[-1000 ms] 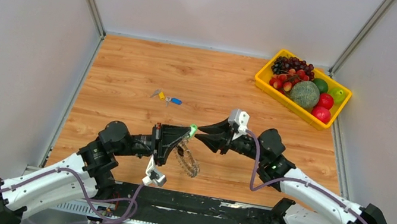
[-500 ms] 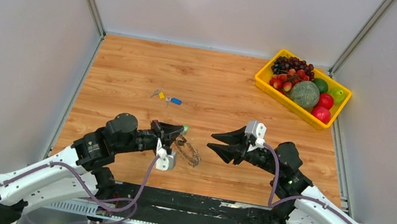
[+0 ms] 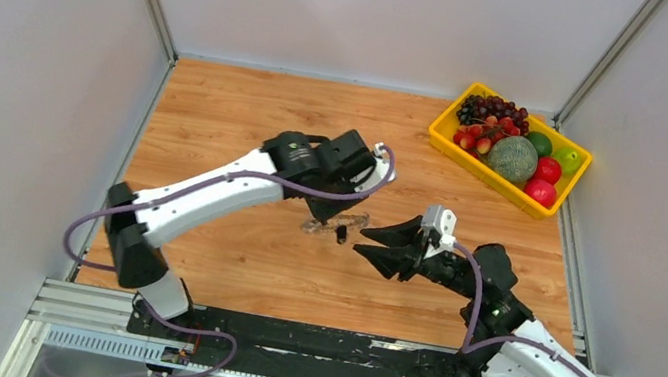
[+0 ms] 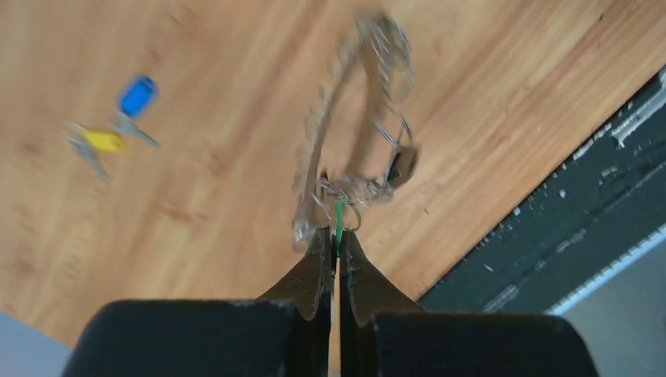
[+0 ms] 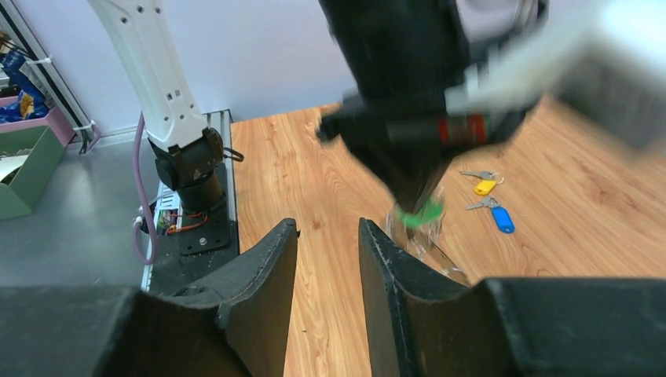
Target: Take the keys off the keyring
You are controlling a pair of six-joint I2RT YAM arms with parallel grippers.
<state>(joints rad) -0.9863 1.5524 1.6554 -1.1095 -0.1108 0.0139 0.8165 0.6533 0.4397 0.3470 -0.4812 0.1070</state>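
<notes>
left gripper (image 4: 334,245) was clamped tight on a green-headed key (image 4: 338,218), fingers pressed together with no gap. the keyring (image 4: 345,149) hung from that key, a clear coiled band, a black fob (image 4: 402,165) on its side; the wrist view was blurred. from the top view, the ring (image 3: 335,221) was at mid-table (image 3: 221,110), just beside the right gripper (image 3: 365,237); contact with the wood could not be told. right gripper stood spread apart, holding nothing, tips pointed at the ring. two loose keys lay on the wood, apart from the ring: yellow-headed key (image 4: 102,140) and blue-headed key (image 4: 137,94). a yellow crate (image 3: 439,136) of fruit sat in the far right corner.
</notes>
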